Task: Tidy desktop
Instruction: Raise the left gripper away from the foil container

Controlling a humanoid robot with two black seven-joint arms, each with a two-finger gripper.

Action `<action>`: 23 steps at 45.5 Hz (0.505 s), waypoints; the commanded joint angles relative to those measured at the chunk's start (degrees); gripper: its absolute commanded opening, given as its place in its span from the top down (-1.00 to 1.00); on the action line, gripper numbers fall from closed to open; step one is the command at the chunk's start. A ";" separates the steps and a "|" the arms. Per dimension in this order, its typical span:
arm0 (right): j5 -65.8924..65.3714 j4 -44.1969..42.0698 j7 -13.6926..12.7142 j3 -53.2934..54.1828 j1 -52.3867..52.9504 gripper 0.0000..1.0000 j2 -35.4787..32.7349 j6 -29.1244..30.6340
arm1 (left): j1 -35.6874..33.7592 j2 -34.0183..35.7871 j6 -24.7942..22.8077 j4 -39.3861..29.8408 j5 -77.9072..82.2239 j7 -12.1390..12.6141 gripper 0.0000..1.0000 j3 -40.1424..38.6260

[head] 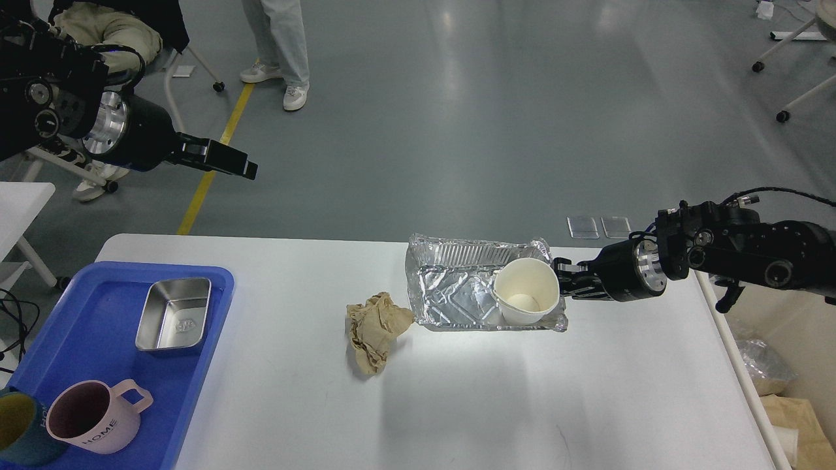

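The white desktop (457,405) fills the lower view. Near its middle sits a crumpled foil tray (450,287) beneath a tilted white paper cup (526,292), with a wadded brown napkin (373,326) touching the foil's left edge. The right gripper (567,279) holds the cup in the air by its right side. The left gripper (228,160) hangs above the floor, fingers together.

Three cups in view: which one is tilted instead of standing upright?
The white paper cup, held tilted in the air above the crumpled foil container by the right gripper. The pink handled mug and dark blue cup stand upright on the blue plastic tray.
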 commanded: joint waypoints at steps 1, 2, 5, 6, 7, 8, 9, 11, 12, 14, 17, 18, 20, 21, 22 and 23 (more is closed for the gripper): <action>0.01 0.10 0.00 -0.08 -0.01 1.00 -0.16 -0.02 | -0.13 3.96 0.63 -7.97 5.32 0.03 -0.67 -0.16; 0.01 0.10 0.00 -0.08 -0.09 1.00 -0.16 -0.02 | -0.22 4.66 0.63 -8.67 5.67 0.03 -0.67 -0.07; 0.01 0.10 0.00 -0.08 -0.27 1.00 -0.16 -0.02 | -0.83 6.68 0.46 -11.21 6.37 0.03 -0.67 -0.07; 0.01 0.10 0.00 -0.08 -0.27 1.00 -0.16 -0.02 | -1.19 7.56 0.28 -12.53 6.46 0.03 -0.67 -0.07; 0.01 0.10 0.00 0.00 -0.36 1.00 -0.16 -0.02 | -1.62 8.35 0.19 -14.02 6.55 0.03 -0.67 -0.07; 0.01 0.10 0.00 -0.08 -0.36 1.00 -0.07 -0.10 | -2.15 9.23 0.19 -15.08 6.55 0.03 -0.67 0.01; 0.01 0.10 0.00 0.00 -0.36 1.00 -0.07 -0.11 | -2.85 10.02 0.10 -16.05 6.64 0.03 -0.67 0.01; 0.01 0.10 0.00 0.01 -0.36 1.00 0.02 -0.11 | -3.73 11.60 -0.16 -17.90 6.64 0.12 -0.67 0.10; 0.01 0.10 0.00 0.01 -0.36 1.00 0.10 -0.11 | -4.00 12.39 -0.25 -18.69 6.64 0.03 -0.67 0.19; 0.01 0.10 0.00 0.01 -0.27 1.00 0.19 -0.11 | -4.18 14.06 -0.69 -20.27 6.64 0.03 -0.67 0.28; 0.01 0.10 0.00 0.09 -0.27 1.00 0.19 -0.11 | -4.70 17.57 -1.48 -22.82 6.73 0.03 -0.67 -0.16; 0.01 0.10 0.00 0.01 -0.27 1.00 0.19 -0.11 | -5.05 18.89 -1.83 -23.78 6.81 0.12 -0.67 -0.25; 0.01 0.10 0.00 0.01 -0.36 1.00 0.19 -0.11 | -6.19 21.35 -2.36 -25.54 6.81 0.03 -0.67 -0.25; 0.01 0.10 0.00 0.01 -0.36 1.00 0.28 -0.11 | -7.50 23.37 -2.88 -26.86 6.73 0.03 -0.67 -0.25; 0.01 0.10 0.00 -0.08 -0.27 1.00 0.28 -0.11 | -8.21 24.43 -3.15 -27.48 6.81 0.03 -0.67 -0.25; 0.01 0.10 0.00 -0.08 -0.36 1.00 0.37 -0.11 | -8.83 25.49 -3.41 -28.01 6.73 -0.06 -0.67 -0.34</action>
